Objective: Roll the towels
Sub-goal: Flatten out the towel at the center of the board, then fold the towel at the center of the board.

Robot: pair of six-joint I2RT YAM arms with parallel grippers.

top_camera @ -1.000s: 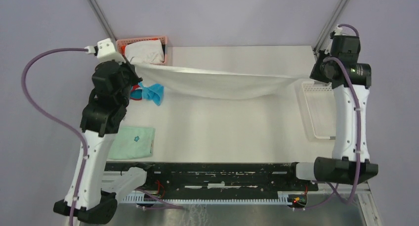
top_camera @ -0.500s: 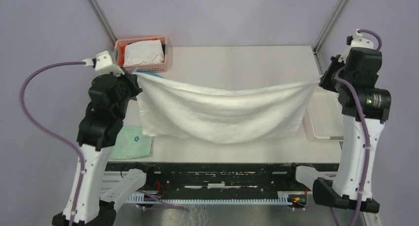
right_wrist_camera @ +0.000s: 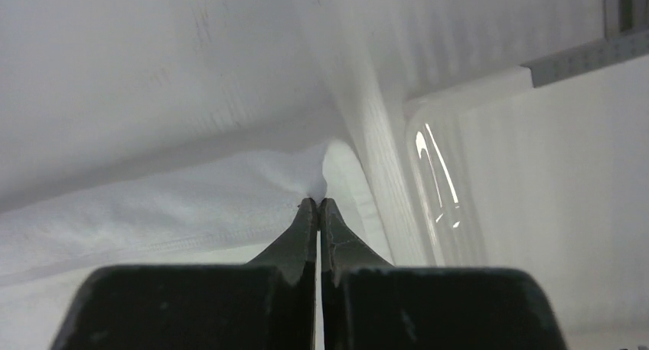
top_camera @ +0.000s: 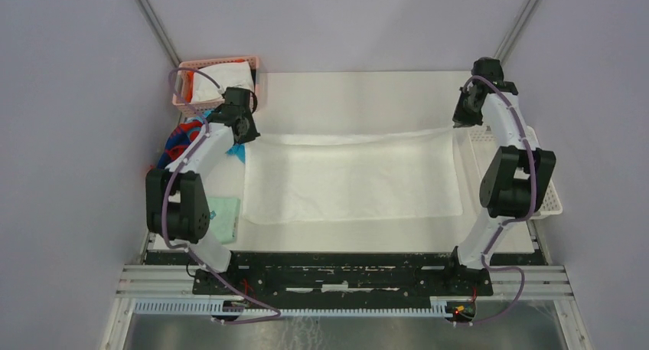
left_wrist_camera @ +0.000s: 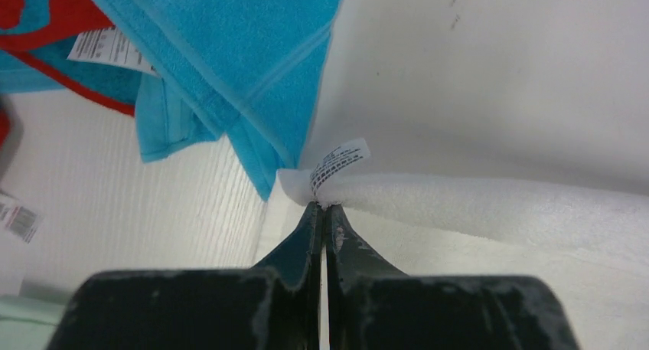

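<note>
The white towel (top_camera: pixel 352 180) lies spread flat across the table, its far edge still slightly raised. My left gripper (top_camera: pixel 246 132) is shut on its far left corner, beside a small label (left_wrist_camera: pixel 337 160); its tip shows in the left wrist view (left_wrist_camera: pixel 322 207). My right gripper (top_camera: pixel 460 123) is shut on the far right corner (right_wrist_camera: pixel 325 170), its tip showing in the right wrist view (right_wrist_camera: pixel 318 202). The turquoise towel (left_wrist_camera: pixel 252 51) lies crumpled just left of the white one. The red towel with blue blotches (top_camera: pixel 179 139) lies further left, partly behind my left arm.
A pink basket (top_camera: pixel 252 82) holding white cloth stands at the far left. A white tray (top_camera: pixel 547 204) sits at the right edge, close to my right gripper. A pale mint-green folded cloth (top_camera: pixel 224 216) lies at the near left. The arms' rail runs along the near edge.
Both arms have lowered and drawn back a little toward the near edge, laying the hanging white towel down flat on the table. Both grippers still hold its far corners.
</note>
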